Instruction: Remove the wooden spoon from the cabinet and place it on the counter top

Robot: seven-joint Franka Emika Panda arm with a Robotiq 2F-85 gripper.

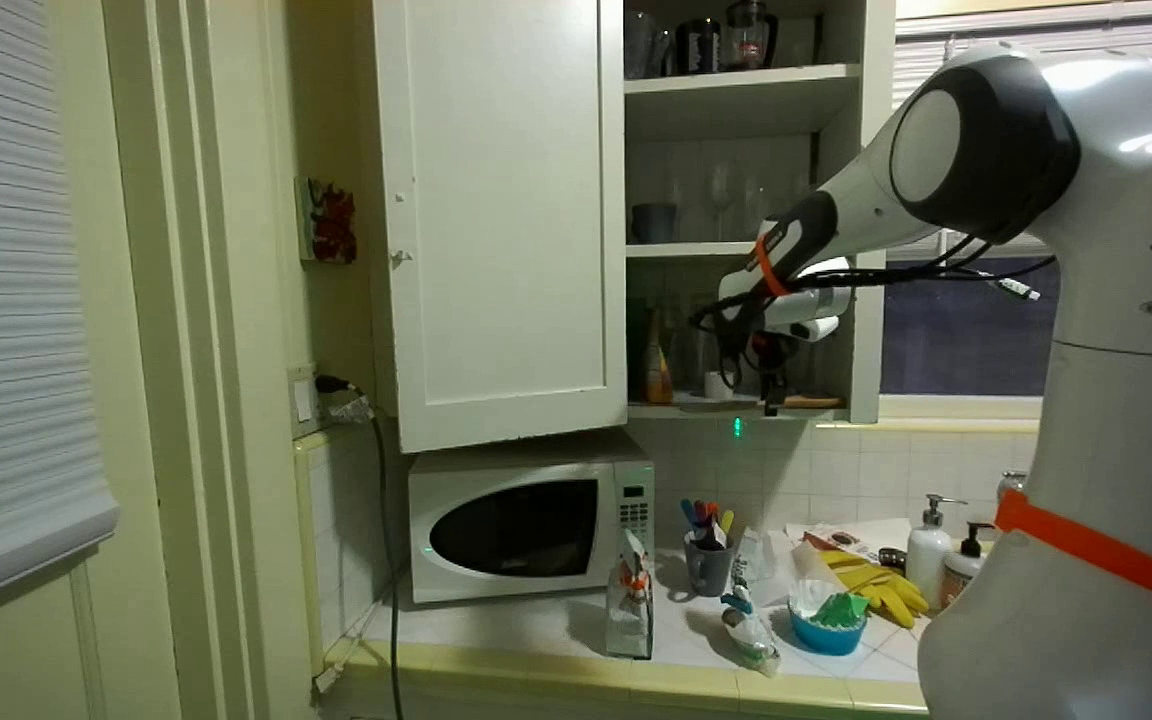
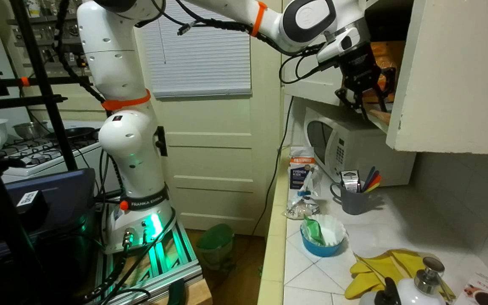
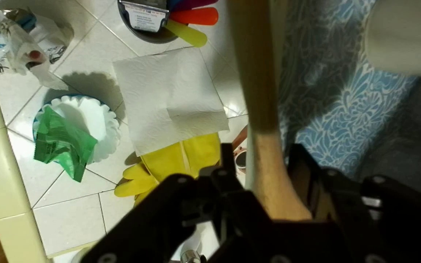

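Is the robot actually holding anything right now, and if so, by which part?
Nothing seems to be held: the end effector stands open around the wooden spoon, near where it widens; the wrist view shows a gap on one side.

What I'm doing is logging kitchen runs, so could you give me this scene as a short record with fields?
wooden spoon: on the bottom shelf of the cabinet, near the front edge
door: open
tool: open, straddling the spoon in the wrist view; contact unclear
counter: holds microwave, grey mug, blue bowl and yellow gloves, among other things
progress: spoon not yet on the counter
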